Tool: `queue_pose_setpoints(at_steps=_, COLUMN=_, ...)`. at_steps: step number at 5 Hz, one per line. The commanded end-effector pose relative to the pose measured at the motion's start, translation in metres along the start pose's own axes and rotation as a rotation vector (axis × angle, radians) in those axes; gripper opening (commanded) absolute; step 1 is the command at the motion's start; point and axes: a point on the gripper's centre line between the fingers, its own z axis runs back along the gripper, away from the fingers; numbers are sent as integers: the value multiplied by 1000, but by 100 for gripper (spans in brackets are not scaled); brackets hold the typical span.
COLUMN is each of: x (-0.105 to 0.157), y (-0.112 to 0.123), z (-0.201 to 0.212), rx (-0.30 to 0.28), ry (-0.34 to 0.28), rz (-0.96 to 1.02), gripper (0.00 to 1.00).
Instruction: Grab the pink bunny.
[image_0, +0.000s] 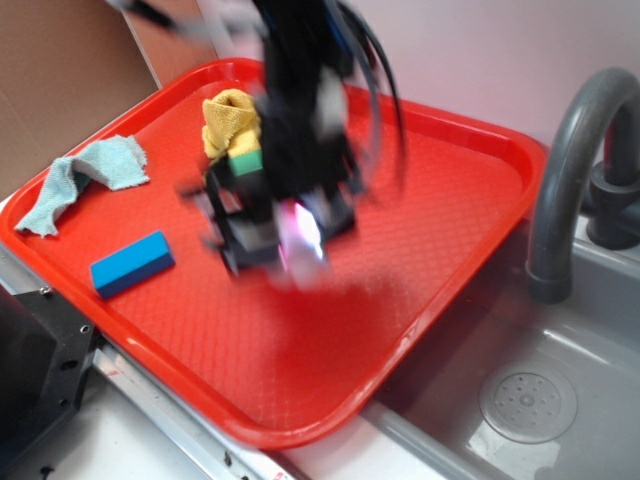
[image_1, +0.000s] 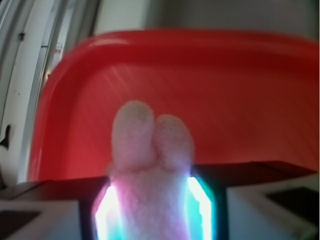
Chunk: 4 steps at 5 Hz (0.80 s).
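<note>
Wrist view shows the pink bunny clamped between the two fingers of the gripper, ears pointing away over the red tray. Exterior view, blurred by motion, places the gripper with the bunny above the tray centre. Judged status: the grasp is made; whether the toy is clear of the tray cannot be told. Count on the tray: one blue block, one green block, one light-blue cloth, one yellow cloth; in the gripper, one bunny.

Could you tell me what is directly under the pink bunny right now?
The red tray lies beneath the pink bunny, gripped in the tool. Motion blur and the tool hide whether it touches the tray.
</note>
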Motion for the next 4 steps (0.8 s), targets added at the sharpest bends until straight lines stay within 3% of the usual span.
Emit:
queue_pose_setpoints(at_steps=1, x=-21, y=-78, z=113, rx=103, ry=11, rz=503, gripper=0)
queue_pose_setpoints(at_steps=2, x=-28, y=-94, z=139, rx=87, ry=-46, rz=747, gripper=0)
queue_pose_setpoints(at_steps=4, x=-9, y=-78, z=139, rx=103, ry=-166, rz=1233, gripper=0)
